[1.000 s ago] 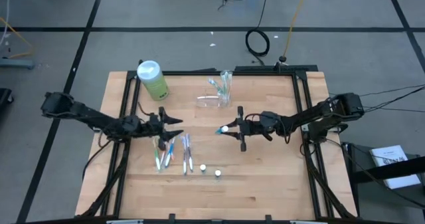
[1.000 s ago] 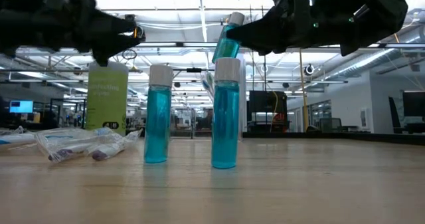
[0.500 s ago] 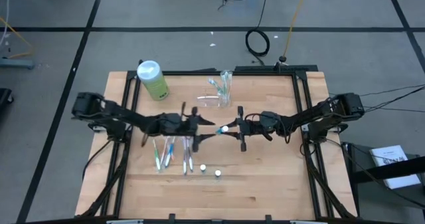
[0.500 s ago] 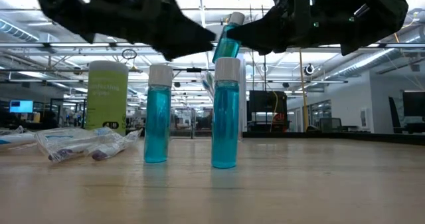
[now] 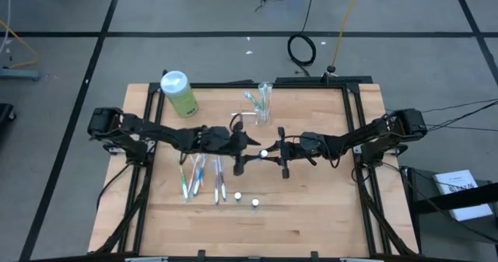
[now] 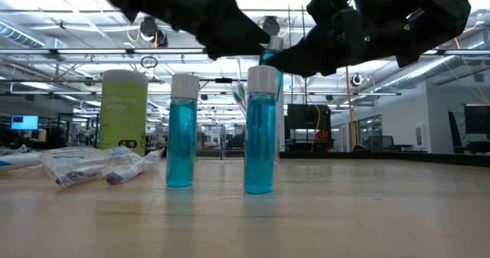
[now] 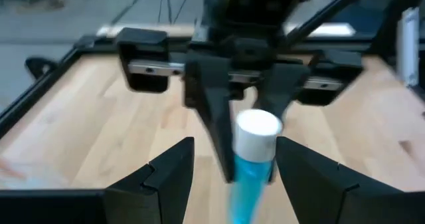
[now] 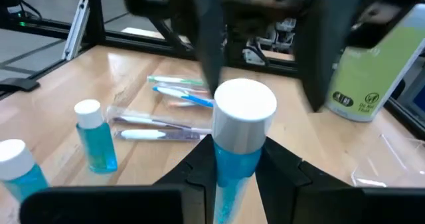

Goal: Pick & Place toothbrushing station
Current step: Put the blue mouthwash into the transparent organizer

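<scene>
Toothbrushing station (image 5: pixel 259 105) untouched; right gripper (image 5: pixel 268 154) pinches blue vial (image 8: pixel 237 141); left gripper (image 5: pixel 247 151) spread around it

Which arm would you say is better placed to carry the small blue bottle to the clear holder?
Probably right: the right gripper is shut on the bottle; the left gripper is only open around it. The holder is near both.

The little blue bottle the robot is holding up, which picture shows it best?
The right wrist view: the held blue bottle fills the middle, clamped in the right gripper. The left wrist view shows it blurred, with the left gripper open around it. The low view half hides it; the high view shows only its cap.
</scene>
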